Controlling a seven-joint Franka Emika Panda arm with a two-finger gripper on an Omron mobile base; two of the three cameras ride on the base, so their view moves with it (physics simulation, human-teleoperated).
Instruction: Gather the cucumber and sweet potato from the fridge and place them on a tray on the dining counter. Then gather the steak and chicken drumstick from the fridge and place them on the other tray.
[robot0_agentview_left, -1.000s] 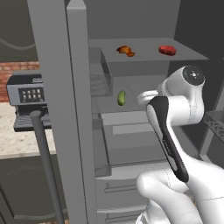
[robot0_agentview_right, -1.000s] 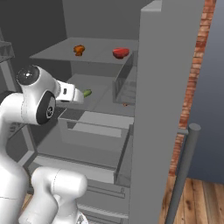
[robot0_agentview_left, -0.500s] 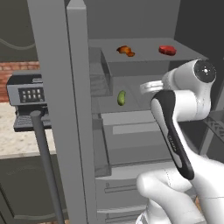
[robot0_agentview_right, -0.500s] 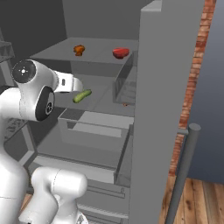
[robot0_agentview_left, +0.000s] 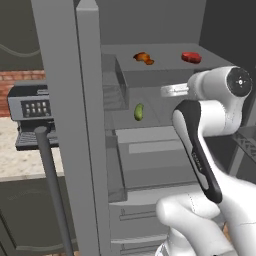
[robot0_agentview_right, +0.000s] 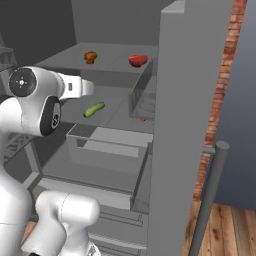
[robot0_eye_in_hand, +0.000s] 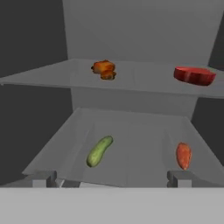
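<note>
White arm bent at elbow, wrist level, reaching twd open fridge; gripper jaws spread wide, empty, facing cucumber & sweet potato on lower shelf.

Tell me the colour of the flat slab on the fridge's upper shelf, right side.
Red: the flat steak slab, clearest in the hand view.

Flat, even rendered light with no glare or sharp shadows leaves the fridge interior dim grey, its back corners darker, and all 3 views slightly soft and low-resolution.
</note>
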